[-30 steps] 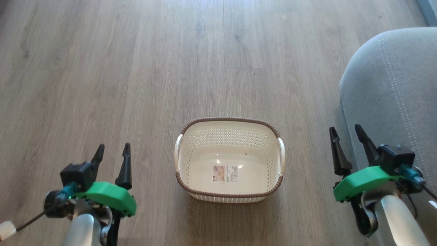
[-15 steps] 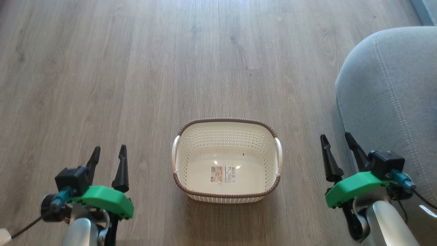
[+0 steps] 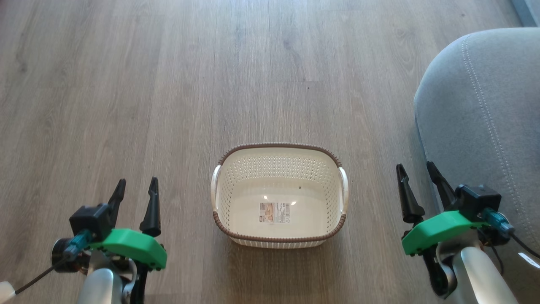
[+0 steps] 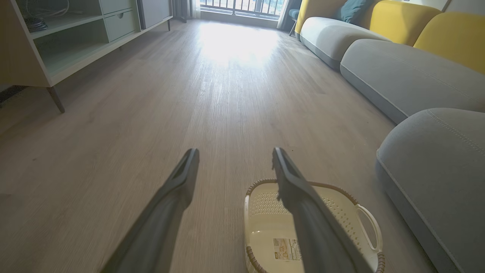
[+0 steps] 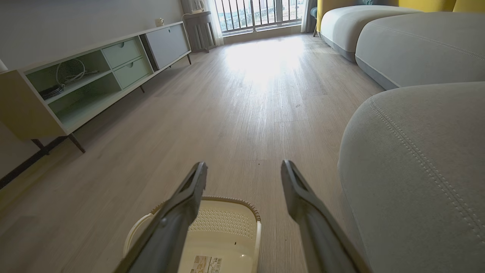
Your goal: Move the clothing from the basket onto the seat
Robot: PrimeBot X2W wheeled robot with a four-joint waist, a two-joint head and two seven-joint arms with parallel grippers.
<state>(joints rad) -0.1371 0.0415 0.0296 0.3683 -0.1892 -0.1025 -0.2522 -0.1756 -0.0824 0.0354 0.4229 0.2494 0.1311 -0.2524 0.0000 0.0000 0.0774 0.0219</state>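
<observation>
Head camera shifted slightly since a second ago; small cream-white perforated plastic basket [image 3: 278, 169] unmoved on wood-plank floor [image 3: 168, 84], between my grippers. Long axis runs left-right, handles at ends, mouth up (label sticker [image 3: 274, 213] shows inside). Large grey upholstered seat [image 3: 476, 109] well right of it. Left gripper [image 3: 137, 181] jaws wide apart, holding nothing; right gripper [image 3: 414, 165] same, near seat edge.

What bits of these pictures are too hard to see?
- Words on the sticker in the cream-white perforated plastic basket: too small to read, head view.
- The large grey fabric seat cushion: cut off by the head view's right edge.
- Part of the basket's floor, left wrist view: behind a dark finger of the left gripper.
</observation>
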